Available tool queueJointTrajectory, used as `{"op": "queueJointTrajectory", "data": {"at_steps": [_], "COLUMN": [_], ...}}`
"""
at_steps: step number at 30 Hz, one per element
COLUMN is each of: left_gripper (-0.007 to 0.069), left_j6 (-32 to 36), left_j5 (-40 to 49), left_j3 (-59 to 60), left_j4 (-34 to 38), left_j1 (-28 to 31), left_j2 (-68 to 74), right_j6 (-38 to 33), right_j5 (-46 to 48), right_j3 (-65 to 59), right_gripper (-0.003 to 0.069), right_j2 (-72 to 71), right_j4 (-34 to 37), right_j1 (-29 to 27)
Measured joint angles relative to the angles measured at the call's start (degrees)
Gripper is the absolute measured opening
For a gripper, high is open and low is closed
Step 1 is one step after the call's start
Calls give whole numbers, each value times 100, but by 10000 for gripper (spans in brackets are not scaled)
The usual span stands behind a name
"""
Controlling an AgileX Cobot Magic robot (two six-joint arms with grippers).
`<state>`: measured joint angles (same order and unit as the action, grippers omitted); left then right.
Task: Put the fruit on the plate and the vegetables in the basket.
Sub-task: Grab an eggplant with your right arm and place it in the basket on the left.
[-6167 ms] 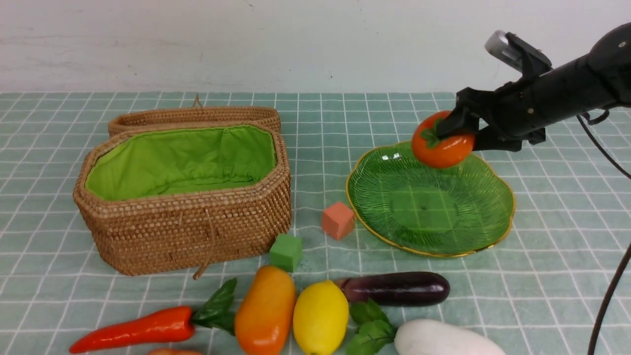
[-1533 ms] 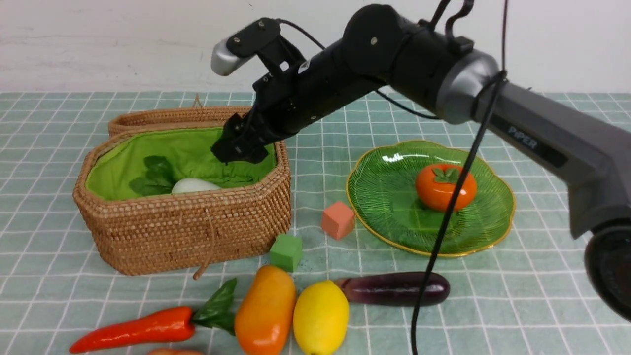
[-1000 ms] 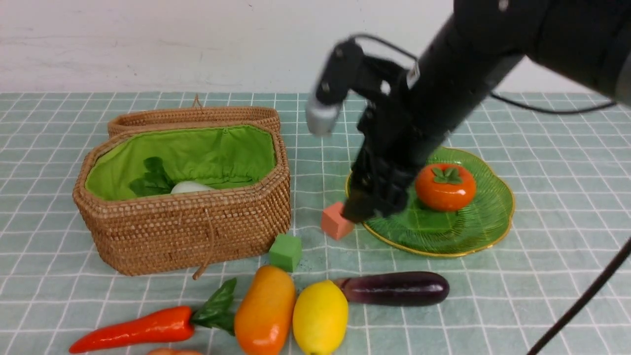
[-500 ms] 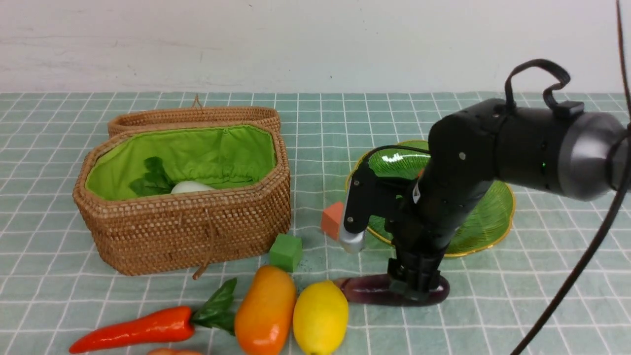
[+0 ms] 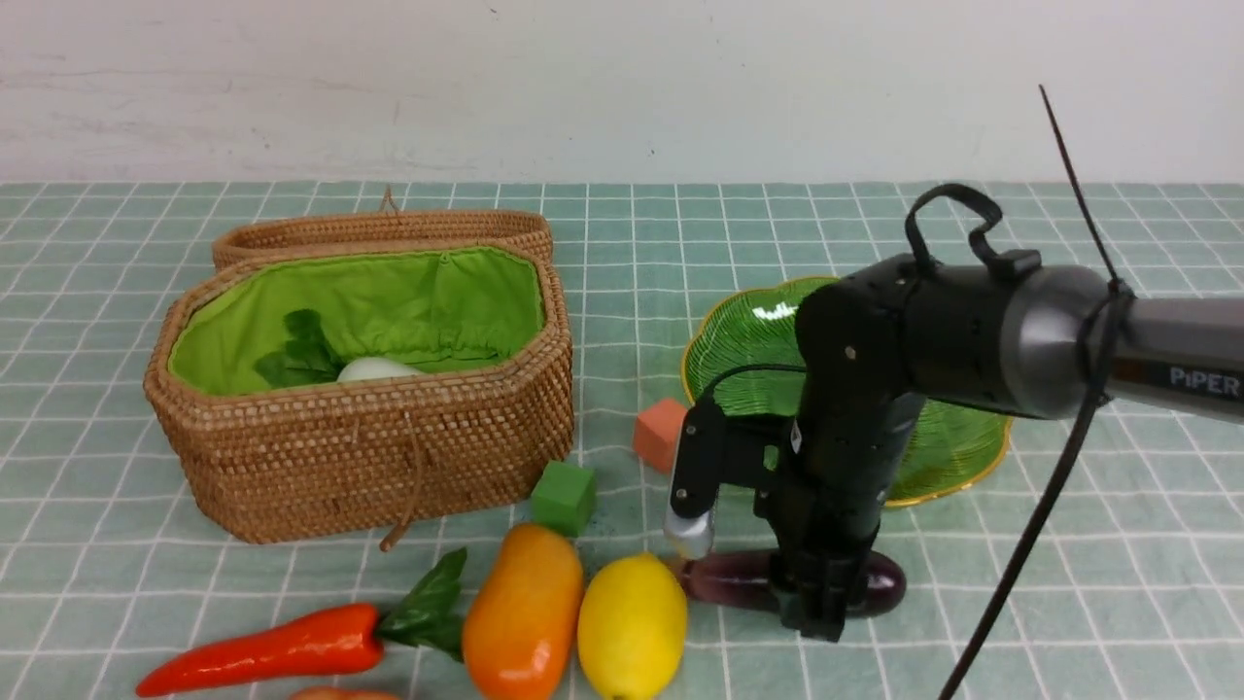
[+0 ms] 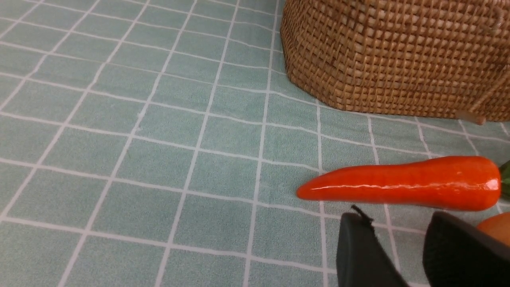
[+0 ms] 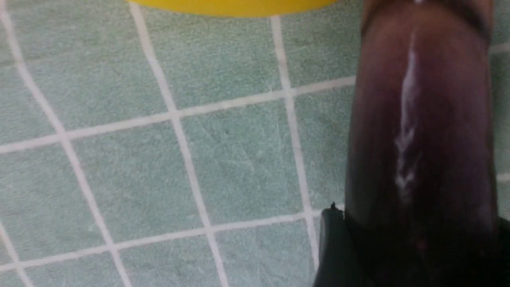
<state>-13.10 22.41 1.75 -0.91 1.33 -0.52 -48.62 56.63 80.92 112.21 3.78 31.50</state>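
The right end effector (image 5: 814, 614) points straight down onto the eggplant (image 5: 727, 580), which lies lengthwise near the front edge of the counter (image 5: 1118, 544), right of the middle. The jaws straddle the eggplant's thicker end. In the right wrist view the dark fingers (image 7: 330, 255) sit tight against the glossy purple skin on both sides, gripping it. The eggplant rests on the checked cloth, not lifted. Its stem end nearly touches the lemon (image 5: 632, 625), and the mango (image 5: 523, 612) lies just beside the lemon on the left, touching it or almost so. Further left along the same front edge lies the carrot (image 5: 258, 651), tip toward the left, its leaves reaching the mango.

The green glass plate (image 5: 743, 355) sits behind the eggplant on the right half of the counter, and the right arm covers its middle. An orange cube (image 5: 659, 433) is just beside the plate's left rim. The wicker basket (image 5: 389, 457) stands open on the left half, its lid (image 5: 389, 231) folded back behind it, with the white radish (image 5: 374, 368) and its leaves inside on the green lining. A green cube (image 5: 564, 496) lies between the basket's front right corner and the mango.

The left end effector (image 6: 400, 239) hovers low beside the carrot, jaws partly open with only cloth between them, holding nothing
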Motion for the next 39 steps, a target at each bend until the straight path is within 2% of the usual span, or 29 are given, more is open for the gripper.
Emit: {"op": "queueJointTrajectory", "data": {"at_steps": [4, 9, 14, 16, 18, 19, 21, 23, 27, 32, 34, 37, 39], "left_gripper": [239, 239, 239, 239, 239, 239, 239, 239, 239, 239, 239, 239, 239], "left_j6": [0, 0, 0, 0, 0, 0, 0, 0, 0, 0, 0, 0, 0], "left_j5": [0, 0, 0, 0, 0, 0, 0, 0, 0, 0, 0, 0, 0], "left_j3": [0, 0, 0, 0, 0, 0, 0, 0, 0, 0, 0, 0, 0], "left_j4": [0, 0, 0, 0, 0, 0, 0, 0, 0, 0, 0, 0, 0], "left_j1": [0, 0, 0, 0, 0, 0, 0, 0, 0, 0, 0, 0, 0], "left_j2": [0, 0, 0, 0, 0, 0, 0, 0, 0, 0, 0, 0, 0], "right_j6": [209, 513, 530, 217, -277, -714, -1091, -1757, -2244, -2287, -2288, -2299, -2299], "right_j5": [355, 633, -256, -888, -1412, -1772, -2050, -2555, -3257, -3632, -3653, -3592, -3481], "right_j3": [474, 1911, 2762, 2913, 2942, 2955, 2955, 2955, 2955, 2950, 2950, 2950, 2950], "right_gripper": [385, 385, 385, 385, 385, 385, 385, 385, 385, 390, 452, 603, 638], "right_j2": [-212, -525, -469, -340, -159, 16, 155, 542, 1075, 1358, 1369, 1321, 1302], "right_j4": [0, 163, 1652, 2733, 3431, 3972, 4382, 5005, 5437, 5486, 5541, 5552, 5552], "right_j1": [0, -5, -5, 28, 90, 163, 241, 416, 643, 681, 681, 681, 681]}}
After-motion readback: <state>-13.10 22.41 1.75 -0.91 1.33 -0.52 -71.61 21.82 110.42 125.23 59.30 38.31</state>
